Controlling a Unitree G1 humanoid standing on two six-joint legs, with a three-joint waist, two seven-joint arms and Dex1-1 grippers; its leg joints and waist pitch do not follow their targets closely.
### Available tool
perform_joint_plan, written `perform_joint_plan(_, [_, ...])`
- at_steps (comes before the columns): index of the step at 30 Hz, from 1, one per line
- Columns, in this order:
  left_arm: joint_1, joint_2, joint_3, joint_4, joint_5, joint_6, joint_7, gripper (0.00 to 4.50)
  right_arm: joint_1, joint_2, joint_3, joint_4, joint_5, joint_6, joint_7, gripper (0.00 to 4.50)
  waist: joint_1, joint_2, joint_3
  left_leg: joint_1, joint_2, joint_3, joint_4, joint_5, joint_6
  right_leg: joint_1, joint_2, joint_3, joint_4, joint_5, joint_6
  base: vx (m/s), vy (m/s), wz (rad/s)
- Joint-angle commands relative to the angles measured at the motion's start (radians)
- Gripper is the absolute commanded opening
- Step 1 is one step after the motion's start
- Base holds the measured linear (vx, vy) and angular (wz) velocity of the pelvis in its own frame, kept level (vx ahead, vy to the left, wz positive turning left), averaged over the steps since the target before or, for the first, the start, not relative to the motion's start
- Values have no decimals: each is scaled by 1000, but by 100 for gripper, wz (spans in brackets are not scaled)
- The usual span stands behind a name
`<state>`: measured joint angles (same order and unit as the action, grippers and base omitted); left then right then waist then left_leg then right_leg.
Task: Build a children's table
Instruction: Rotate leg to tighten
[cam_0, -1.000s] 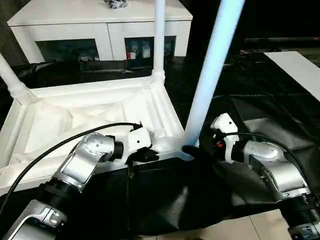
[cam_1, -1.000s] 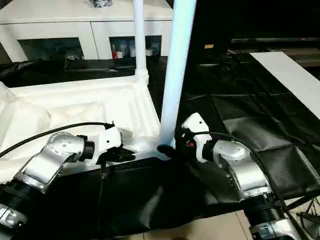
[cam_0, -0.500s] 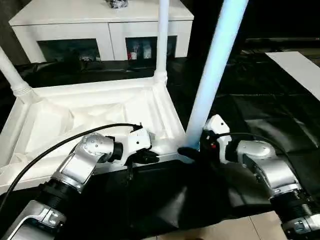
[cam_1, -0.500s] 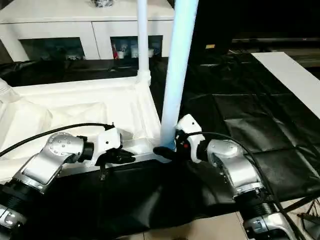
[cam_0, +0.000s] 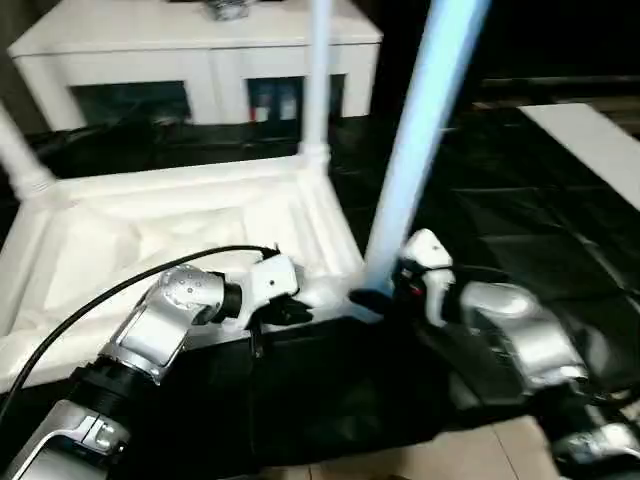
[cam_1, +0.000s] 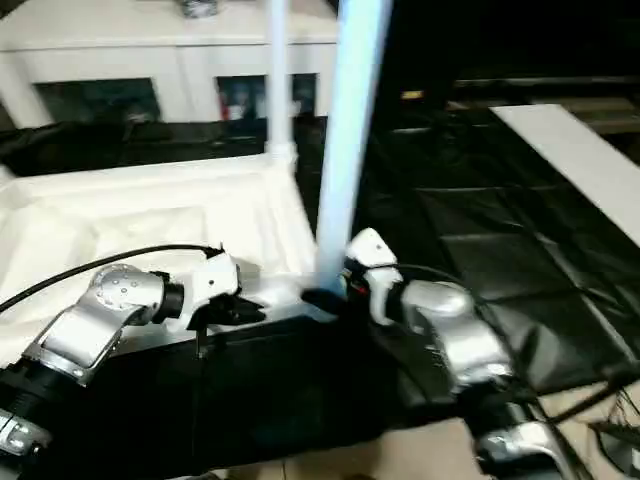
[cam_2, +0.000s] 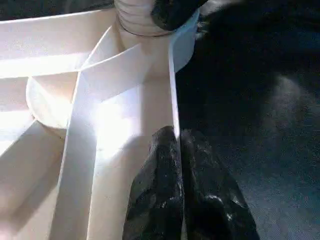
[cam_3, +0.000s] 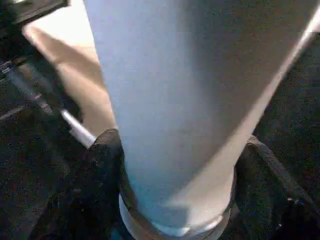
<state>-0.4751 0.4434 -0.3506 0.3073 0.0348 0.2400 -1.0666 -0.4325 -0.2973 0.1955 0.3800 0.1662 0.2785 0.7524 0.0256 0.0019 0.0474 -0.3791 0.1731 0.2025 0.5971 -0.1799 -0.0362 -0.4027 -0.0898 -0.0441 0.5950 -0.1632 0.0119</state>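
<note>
Left pincer (cam_2: 179, 150) pinched shut on table top (cam_0: 150, 230) rim; right pincer (cam_3: 175, 165) straddles near leg (cam_0: 420, 130) base, grip unclear; cross-threading risk if leg tilts.

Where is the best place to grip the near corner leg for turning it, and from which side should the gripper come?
Probably low down, just above its ribbed collar, coming level from the open right side. The near leg stands upright and is thickest there; the tabletop's ribs block the other side. The right gripper already straddles that base.
</note>
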Motion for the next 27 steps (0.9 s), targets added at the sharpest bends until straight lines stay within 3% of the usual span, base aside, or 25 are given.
perform_joint_plan(1, [-6, -55, -35, 11, 1, 50, 32, 0, -33, 53, -109, 130, -53, 63, -297, 269, -7, 4, -52, 21, 50, -36, -86, -389, -50, 24, -55, 35, -78, -417, -202, 0, 0, 0])
perform_joint_plan(4, [-32, -101, -20, 49, 23, 71, 121, 0, -46, 97, -132, 163, -60, 68, -400, 269, -21, 4, -51, 32, 50, -44, -86, -472, -72, 14, -53, 29, -93, -518, -155, 0, 0, 0])
perform_joint_plan(6, [-55, -148, 0, 84, 37, 93, 210, 0, -60, 137, -143, 196, -67, 60, -482, 269, -26, 4, -50, 34, 48, -46, -85, -493, -71, 11, -52, 27, -99, -533, -147, 0, 0, 0])
perform_joint_plan(7, [-84, -204, 26, 129, 51, 120, 322, 0, -80, 187, -156, 239, -73, 48, -580, 269, -31, 6, -49, 33, 46, -43, -84, -507, -70, 4, -51, 28, -100, -543, -144, 0, 0, 0])
perform_joint_plan(9, [-115, -273, 61, 180, 67, 143, 462, 0, -112, 252, -171, 302, -74, 20, -696, 269, -29, 5, -50, 49, 42, -48, -76, -535, -75, -4, -51, 19, -113, -602, -124, -29, 6, 2])
perform_joint_plan(10, [-115, -273, 61, 180, 67, 143, 462, 0, -112, 252, -171, 302, -74, 20, -696, 269, -32, 3, -48, 55, 41, -45, -74, -549, -71, -10, -51, 17, -121, -615, -118, 0, 0, 0])
perform_joint_plan(11, [-138, -325, 81, 223, 81, 132, 560, 0, -150, 304, -171, 364, -89, -10, -787, 269, -38, 6, -46, 50, 42, -49, -79, -572, -59, -6, -49, 8, -127, -616, -104, 0, 0, 0])
perform_joint_plan(13, [-146, -339, 82, 238, 89, 124, 588, 0, -164, 321, -166, 384, -97, -23, -812, 269, -39, 11, -51, 43, 46, -58, -90, -582, -67, 10, -47, -1, -121, -568, -92, 0, 0, 0])
perform_joint_plan(16, [-154, -349, 75, 247, 102, 99, 601, 0, -195, 365, -173, 417, -72, -69, -804, 269, -42, 7, -53, 38, 45, -57, -94, -587, -57, 15, -53, -1, -120, -508, -106, 0, 0, 0])
perform_joint_plan(19, [-146, -317, 46, 231, 121, 74, 557, 0, -201, 370, -178, 393, -65, -134, -738, 269, -38, 5, -54, 39, 44, -50, -91, -564, -44, 8, -58, 5, -122, -508, -113, 0, 0, 0])
perform_joint_plan(21, [-142, -304, 37, 229, 125, 62, 545, 0, -200, 369, -181, 378, -65, -166, -715, 325, -34, 4, -60, 24, 47, -49, -93, -499, -33, 19, -62, 11, -112, -458, -126, 0, 0, 0])
perform_joint_plan(22, [-142, -300, 35, 232, 126, 52, 543, 0, -200, 368, -184, 375, -65, -174, -717, 339, -30, 5, -60, 22, 47, -44, -92, -460, -24, 18, -62, 14, -110, -426, -138, 0, 0, 0])
perform_joint_plan(24, [-135, -281, 26, 227, 131, 35, 519, 0, -185, 344, -176, 328, -71, -182, -705, 351, -29, 3, -56, 18, 46, -42, -91, -448, -14, 18, -62, 13, -111, -440, -140, 0, 0, 0])
perform_joint_plan(26, [-131, -272, 24, 221, 131, 28, 508, 0, -177, 334, -173, 304, -69, -182, -685, 367, -32, 3, -56, 10, 48, -46, -95, -433, -15, 27, -62, 9, -109, -464, -127, 0, 0, 0])
perform_joint_plan(27, [-120, -246, 15, 204, 133, 8, 474, 0, -141, 296, -168, 208, -63, -153, -650, 380, -34, 4, -57, 11, 49, -47, -96, -430, -19, 25, -61, 9, -108, -458, -129, 0, 0, 0])
